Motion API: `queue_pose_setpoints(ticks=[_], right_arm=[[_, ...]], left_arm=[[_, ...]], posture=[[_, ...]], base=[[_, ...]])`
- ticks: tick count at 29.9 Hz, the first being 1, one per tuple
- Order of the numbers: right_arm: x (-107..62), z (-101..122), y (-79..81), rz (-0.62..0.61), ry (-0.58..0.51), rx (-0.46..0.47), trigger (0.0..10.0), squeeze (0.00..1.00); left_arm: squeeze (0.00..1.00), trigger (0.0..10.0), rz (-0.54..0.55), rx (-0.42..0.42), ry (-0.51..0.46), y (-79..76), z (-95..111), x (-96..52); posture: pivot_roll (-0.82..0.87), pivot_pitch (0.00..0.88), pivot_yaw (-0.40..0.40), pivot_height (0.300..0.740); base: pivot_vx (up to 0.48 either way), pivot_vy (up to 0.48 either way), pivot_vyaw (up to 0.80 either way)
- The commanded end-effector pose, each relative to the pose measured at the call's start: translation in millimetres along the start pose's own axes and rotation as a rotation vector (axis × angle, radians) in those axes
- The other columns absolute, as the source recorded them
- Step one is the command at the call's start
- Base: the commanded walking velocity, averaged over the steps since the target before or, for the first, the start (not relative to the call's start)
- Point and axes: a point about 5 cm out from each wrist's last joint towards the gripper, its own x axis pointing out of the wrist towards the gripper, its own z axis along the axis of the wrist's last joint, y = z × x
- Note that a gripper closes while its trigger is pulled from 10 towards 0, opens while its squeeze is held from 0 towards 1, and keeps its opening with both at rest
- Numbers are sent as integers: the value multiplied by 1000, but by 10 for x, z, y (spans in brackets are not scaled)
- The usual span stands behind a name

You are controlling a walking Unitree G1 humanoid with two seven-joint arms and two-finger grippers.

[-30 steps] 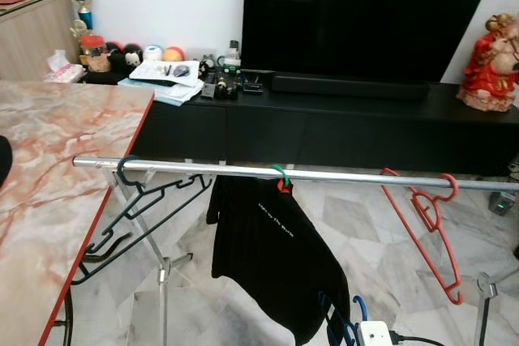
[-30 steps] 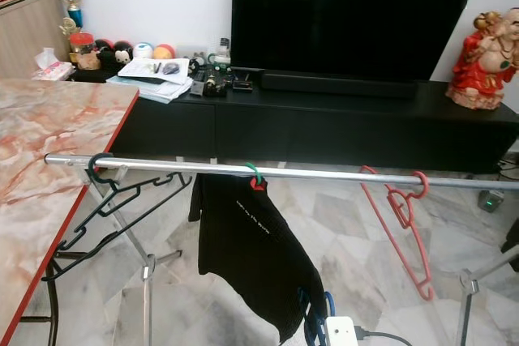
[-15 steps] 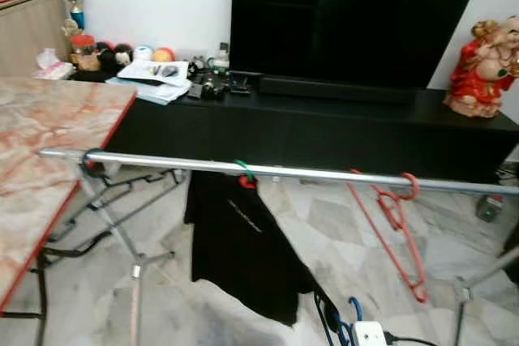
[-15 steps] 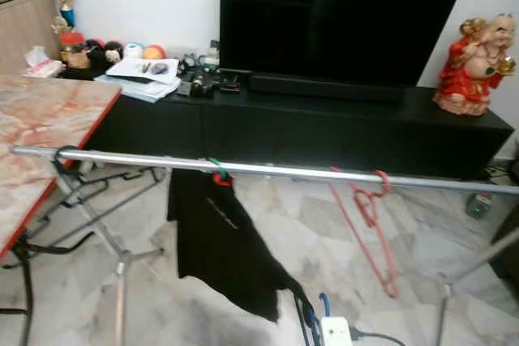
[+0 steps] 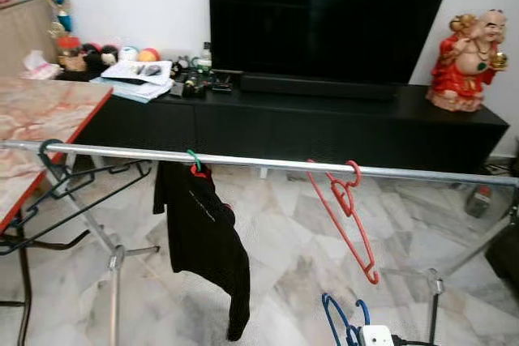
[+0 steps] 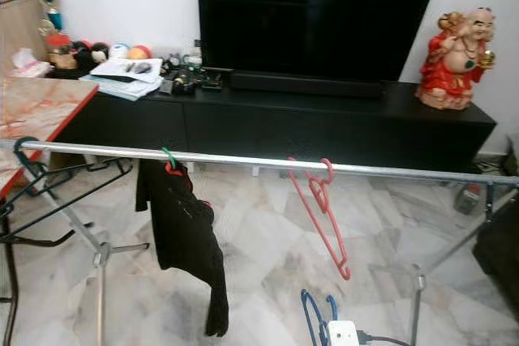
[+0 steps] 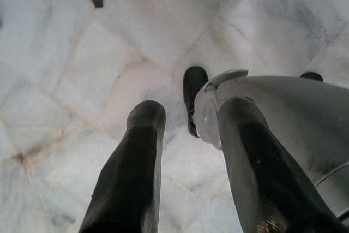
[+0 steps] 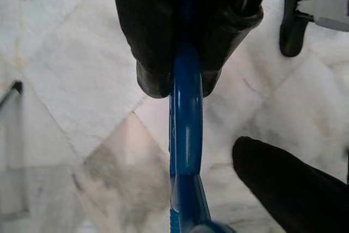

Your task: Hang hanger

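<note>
A silver rail (image 5: 268,164) runs across in front of me at mid height. On it hang dark empty hangers (image 5: 57,180) at the left end, a black garment (image 5: 203,237) on a green hook, and a red hanger (image 5: 347,220) right of centre. A blue hanger (image 5: 332,322) sits low at the bottom edge, below the rail. In the right wrist view my right gripper (image 8: 185,88) is shut on the blue hanger (image 8: 185,151) above the floor. My left gripper (image 7: 193,107) hangs open over the marble floor, holding nothing.
A marble table (image 5: 32,115) with a red edge stands at the left. Behind the rail are a long black cabinet (image 5: 324,123) with a TV (image 5: 324,14), a red statue (image 5: 466,58) and clutter (image 5: 138,70). The rack's legs (image 5: 113,269) stand on the floor.
The whole picture has shifted left, so the camera has turned right; less of the table shows. The rail's hangers keep their places. The blue hanger stays low at the bottom edge.
</note>
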Motion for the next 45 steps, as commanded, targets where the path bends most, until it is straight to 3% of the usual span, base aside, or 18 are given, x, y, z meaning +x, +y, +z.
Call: queue_pose_setpoints(ticks=[1,18,23,31,45], right_arm=[[12,94,7,14,-40,-4,10000,0],[6,131,-19,2,-71,-51,10000,0],[6,128,-17,4,-73,-32,10000,0],[7,118,-9,8,-66,-21,10000,0],[7,95,-17,-17,-52,-1,10000,0]], left_arm=[[0,10000,3,11,9,15,-16,-3],[0,10000,6,-43,13,21,-37,-6],[0,10000,4,-48,17,10,-47,-7],[0,10000,-5,-50,32,-94,-93,-5],[0,10000,-30,-44,29,-301,-11,24]], posture=[[144,0,-83,740],[141,0,-93,740],[142,0,-94,740],[143,0,-93,740],[144,0,-93,740]], base=[[0,0,0],[0,0,0],[0,0,800],[0,0,800],[0,0,0]])
